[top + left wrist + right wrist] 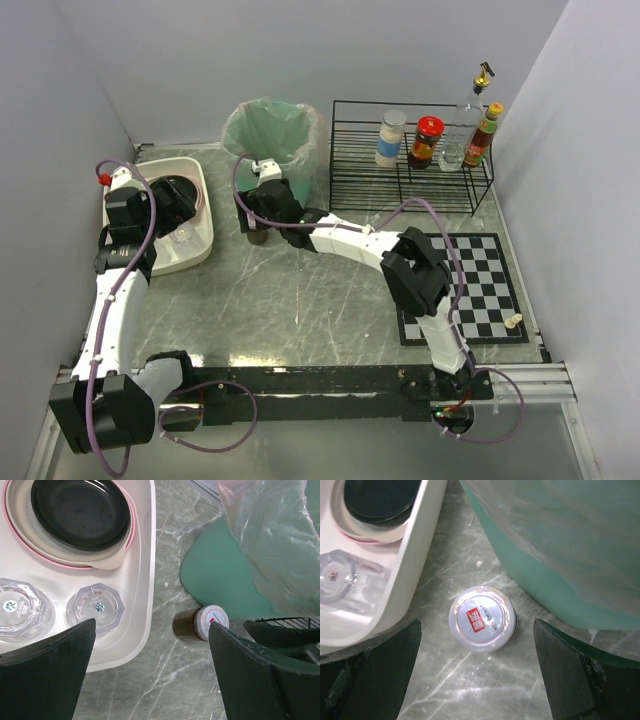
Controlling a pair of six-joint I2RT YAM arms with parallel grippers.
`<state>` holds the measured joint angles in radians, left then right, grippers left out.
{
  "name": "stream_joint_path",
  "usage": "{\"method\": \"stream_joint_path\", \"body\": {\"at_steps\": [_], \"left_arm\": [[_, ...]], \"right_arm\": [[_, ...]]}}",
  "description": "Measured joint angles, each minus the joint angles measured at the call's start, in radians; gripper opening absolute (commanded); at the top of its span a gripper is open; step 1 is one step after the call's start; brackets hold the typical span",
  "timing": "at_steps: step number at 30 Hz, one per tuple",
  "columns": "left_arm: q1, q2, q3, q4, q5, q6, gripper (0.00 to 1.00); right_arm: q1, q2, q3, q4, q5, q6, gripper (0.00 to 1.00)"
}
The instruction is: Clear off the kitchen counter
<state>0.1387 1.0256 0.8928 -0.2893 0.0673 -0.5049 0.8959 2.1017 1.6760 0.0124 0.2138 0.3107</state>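
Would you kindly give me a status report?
Both jaws open. Right gripper over white-lidded jar on the kitchen counter. Left gripper above tub rim. Green bin close beside jar.

The left arm (110,320) and right arm (350,243) share white tubular links joined by blocky black joint housings (415,275). Purple cables (215,385) loop along both. A small red cap (103,178) tips the left arm. The fingers (45,675) are broad, matte black, with scuffed edges.

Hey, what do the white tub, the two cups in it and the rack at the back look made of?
White tub: smooth, slightly glossy plastic, judging by its rounded moulded rim. Cups: clear and faceted, glass or hard plastic; the look leaves it open. Rack: thin black wire grid, probably coated metal.
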Motion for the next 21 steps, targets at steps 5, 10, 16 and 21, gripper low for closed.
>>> {"method": "stream_joint_path", "body": {"at_steps": [5,10,16,21], "left_arm": [[0.000,0.000,0.000,0.000,0.000,0.000,0.99],[0.000,0.000,0.000,0.000,0.000,0.006,0.99],[0.000,0.000,0.000,0.000,0.000,0.009,0.99],[0.000,0.000,0.000,0.000,0.000,0.013,0.99]], "right_arm": [[0.000,0.063,0.041,-0.031,0.017,0.015,1.00],[0.002,0.105,0.049,-0.047,0.025,0.026,1.00],[0.012,0.135,0.062,-0.055,0.041,0.026,1.00],[0.021,0.163,0.080,-0.021,0.078,0.029,0.98]]}}
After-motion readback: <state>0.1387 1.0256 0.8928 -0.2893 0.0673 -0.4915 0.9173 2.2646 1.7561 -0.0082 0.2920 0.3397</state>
